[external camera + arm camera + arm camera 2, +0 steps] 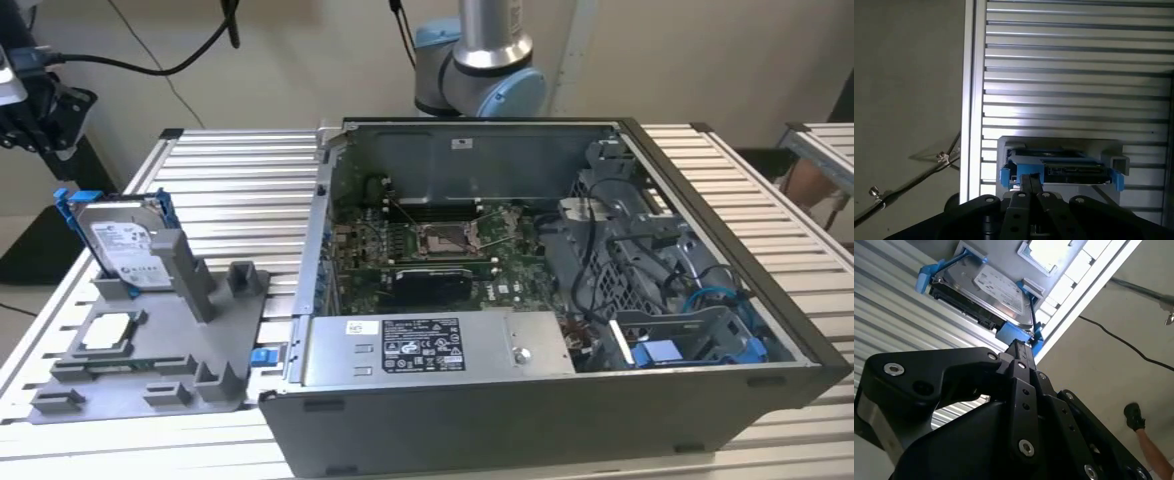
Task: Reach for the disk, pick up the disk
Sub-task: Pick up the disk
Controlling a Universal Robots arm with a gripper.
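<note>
Blue-framed and untouched, the disk (pixel 124 245) stands nearly upright on edge in its grey holder (pixel 200 300) on the ribbed surface (pixel 240 180). By my reading, none of the pick-up is done. The reach looks partway there. In the first wrist view my pincer (pixel 1029 179) points at the disk's upper edge, and the disk sits ahead of the tips, roughly in line with them. In the second wrist view the tips overlap a blue corner of the frame (pixel 1014 335). I judge that to be the viewing angle and not contact, because in the exterior view nothing touches the disk. The pincer is narrow, its tips set tight together and holding nothing. As I see it, the gap to the disk is not closed, and the grasp and lift are not begun.

The disk is a flat rectangular silver slab with a white label in black print on its broad face. A blue plastic frame is clipped around it, with tabs sticking out at both ends of the edge that faces the pincer. Beyond the disk from the pincer, a small square chip (pixel 107 333) lies flat on the same holder. The open case (pixel 534 400) is well apart from the pincer, off to one side.
</note>
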